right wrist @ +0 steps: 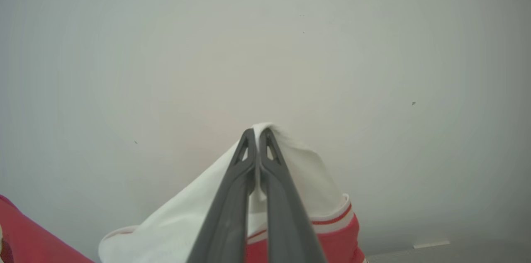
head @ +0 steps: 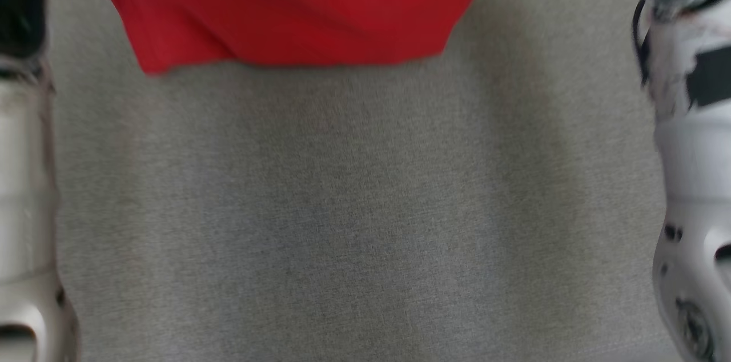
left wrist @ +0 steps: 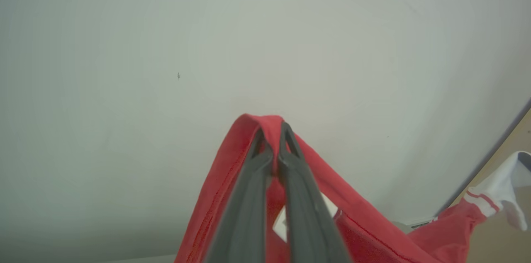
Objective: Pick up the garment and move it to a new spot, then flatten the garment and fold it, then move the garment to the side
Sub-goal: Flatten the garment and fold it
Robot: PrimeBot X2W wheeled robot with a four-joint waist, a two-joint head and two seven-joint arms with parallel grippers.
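Note:
The garment (head: pixel 291 8) is red with a white, red-striped sleeve, and its lower hem hangs at the top of the head view above the grey cloth surface (head: pixel 354 213). In the left wrist view my left gripper (left wrist: pixel 271 128) is shut on a red fold of the garment (left wrist: pixel 365 230), lifted against a pale wall. In the right wrist view my right gripper (right wrist: pixel 257 132) is shut on the garment's white sleeve (right wrist: pixel 307 171). Both pale forearms frame the head view, the left arm (head: pixel 25 190) and the right arm (head: pixel 691 179).
A pale wall (left wrist: pixel 265 39) stands behind both grippers. A tan surface (left wrist: pixel 514 142) with a dark edge shows at the right of the left wrist view.

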